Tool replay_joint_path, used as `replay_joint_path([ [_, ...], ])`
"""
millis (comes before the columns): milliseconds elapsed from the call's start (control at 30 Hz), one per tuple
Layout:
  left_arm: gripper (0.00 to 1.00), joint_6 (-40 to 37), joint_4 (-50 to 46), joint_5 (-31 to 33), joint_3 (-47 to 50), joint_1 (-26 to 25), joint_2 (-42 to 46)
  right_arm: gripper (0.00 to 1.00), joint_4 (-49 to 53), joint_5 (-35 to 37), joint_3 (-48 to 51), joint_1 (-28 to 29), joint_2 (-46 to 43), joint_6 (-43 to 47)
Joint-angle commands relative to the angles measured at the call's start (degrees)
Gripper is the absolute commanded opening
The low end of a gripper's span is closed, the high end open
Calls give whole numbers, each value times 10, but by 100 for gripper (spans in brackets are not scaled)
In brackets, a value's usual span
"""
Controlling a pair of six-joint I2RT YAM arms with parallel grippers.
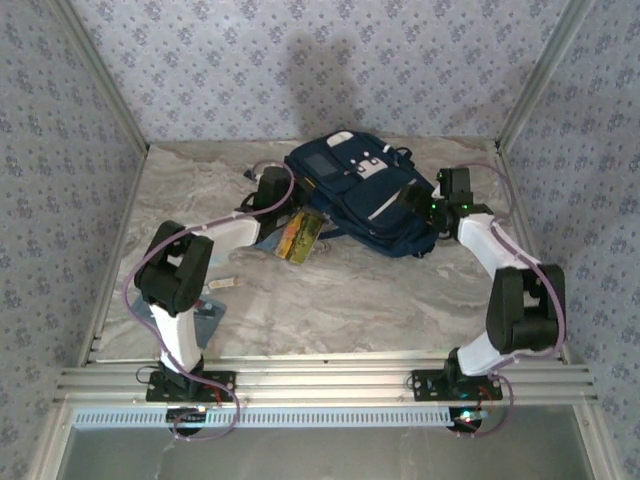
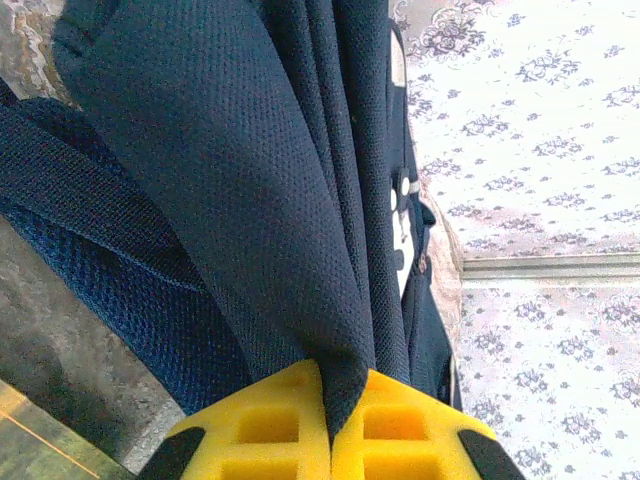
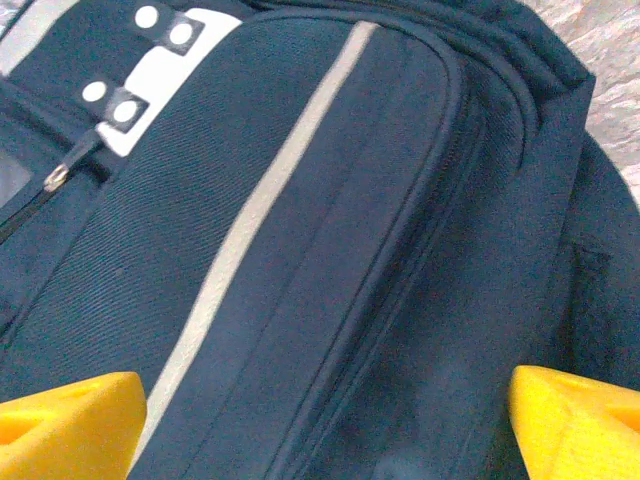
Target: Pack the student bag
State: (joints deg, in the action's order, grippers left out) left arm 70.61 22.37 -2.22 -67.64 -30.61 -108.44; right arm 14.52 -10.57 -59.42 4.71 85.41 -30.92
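Student bag point(image 1: 360, 195) lies flat at the far middle of the table point(image 1: 350, 300) in the top view, front panel up. The left gripper point(image 1: 292, 205) is at the bag's left edge and the right gripper point(image 1: 420, 207) at its right side. A colourful book point(image 1: 300, 238) sits just beside the bag's near-left corner, tilted and outside the bag. Whether it leans on the fabric can't be told.

Left wrist view: left gripper point(image 2: 333, 420) is clamped on a fold of the bag's navy fabric point(image 2: 250, 180). The yellow fingers point(image 2: 260, 435) are pressed together with the cloth pinched between them, and the fold runs up taut from the pinch. A mesh strap or back panel is to the left, with bare table point(image 2: 60, 340) beneath.

Right wrist view: right gripper point(image 3: 320, 430) is spread wide with nothing between the jaws, yellow fingertips point(image 3: 70, 420) at both lower corners. It hovers over the bag's front pocket point(image 3: 300, 200), near the white stripe point(image 3: 260, 210) and a zip pull point(image 3: 58, 178). Contact with the cloth can't be told.

Step, as a judgement: opening or holding the bag ready for loading. The left arm has its hold and the right has not yet taken one, so packing proper hasn't begun and the book is not inside. The next move probably calls for the right arm to find a zipper or the opposite edge and close on it while the left holds tension. The risk is thin fabric slipping from the pinch.
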Motion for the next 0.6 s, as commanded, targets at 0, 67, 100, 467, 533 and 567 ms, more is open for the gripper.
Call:
replay_joint_path([
  [0, 0, 23, 80, 46, -9, -28, 28, 95, 89, 8, -18, 13, -78, 44],
  [67, 0, 23, 85, 69, -12, -33, 24, 95, 134, 31, -18, 21, -111, 45],
  [100, 0, 22, 89, 78, -14, -35, 20, 96, 155, 35, -18, 24, -126, 45],
  [467, 0, 52, 104, 94, 0, -40, 3, 88, -85, 31, 133, 247, -201, -132],
  [533, 0, 50, 102, 95, 4, -42, 7, 87, -130, 42, 135, 279, -172, -136],
  [567, 0, 49, 100, 96, 5, -41, 9, 87, -146, 54, 132, 296, -153, -136],
])
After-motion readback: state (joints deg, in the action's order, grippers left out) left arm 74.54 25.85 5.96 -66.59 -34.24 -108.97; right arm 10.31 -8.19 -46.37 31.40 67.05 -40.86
